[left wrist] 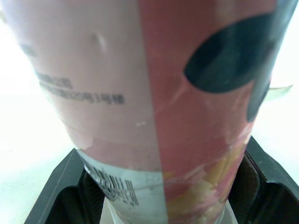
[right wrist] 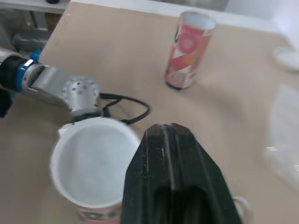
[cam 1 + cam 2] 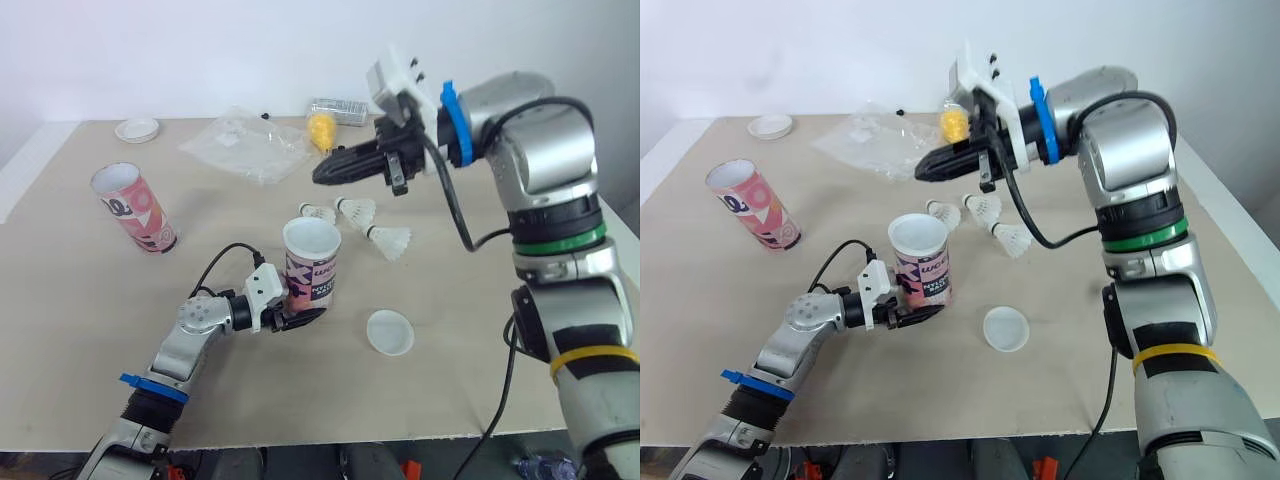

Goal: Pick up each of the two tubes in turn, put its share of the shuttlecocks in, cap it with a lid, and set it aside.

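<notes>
The left gripper [image 3: 303, 317] is clamped low on the nearer tube [image 3: 313, 262], which stands upright on the tabletop [image 3: 80, 330]. The right gripper [image 3: 322, 173], pressed together and empty, hangs above three shuttlecocks [image 3: 357, 210] just beyond. Held so low, the tube could be tipped by a nudged rim.

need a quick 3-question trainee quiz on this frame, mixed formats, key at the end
1. True or false: the left hand grips the tube near its base.
2. How many white shuttlecocks lie on the table? A: two. B: three. C: five.
3. Fill in: the lid nearest the held tube lies on the robot's ___ side of it.

Key: 1 true; 2 B; 3 right.
</notes>
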